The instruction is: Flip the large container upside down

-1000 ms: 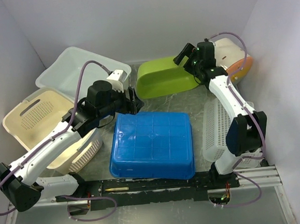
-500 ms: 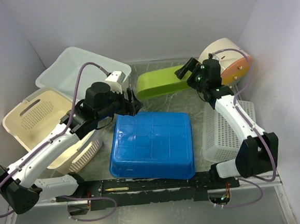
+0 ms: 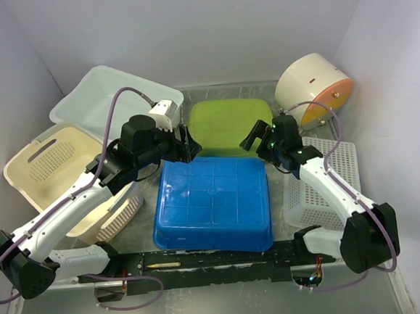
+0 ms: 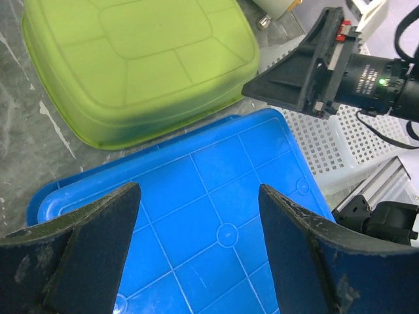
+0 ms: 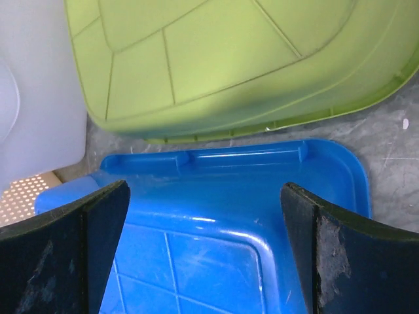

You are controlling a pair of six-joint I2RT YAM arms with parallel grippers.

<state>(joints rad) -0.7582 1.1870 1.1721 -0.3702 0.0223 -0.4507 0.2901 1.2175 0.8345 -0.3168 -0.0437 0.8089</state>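
A green container [image 3: 229, 123] lies bottom-up on the table behind a bigger blue container [image 3: 212, 204], which is also bottom-up. My left gripper [image 3: 187, 148] is open and empty above the blue container's far left corner. My right gripper [image 3: 254, 138] is open and empty over its far right corner, just in front of the green container. In the left wrist view the blue base [image 4: 209, 216] shows between my open fingers [image 4: 198, 190] and the green base beyond them. The right wrist view shows the blue rim [image 5: 216, 163] and green base [image 5: 216, 59] beyond the open gripper [image 5: 204, 190].
A white tub [image 3: 107, 92] and a cream perforated basket [image 3: 54, 158] stand at the left. A white perforated basket [image 3: 321, 181] is at the right, with a round white and orange container [image 3: 312, 87] behind it. A metal rail [image 3: 362, 247] runs along the near edge.
The green container has tipped from lying on its side to flat, bottom-up. My right arm has swung from the back right down towards the blue container. The left arm has barely moved.
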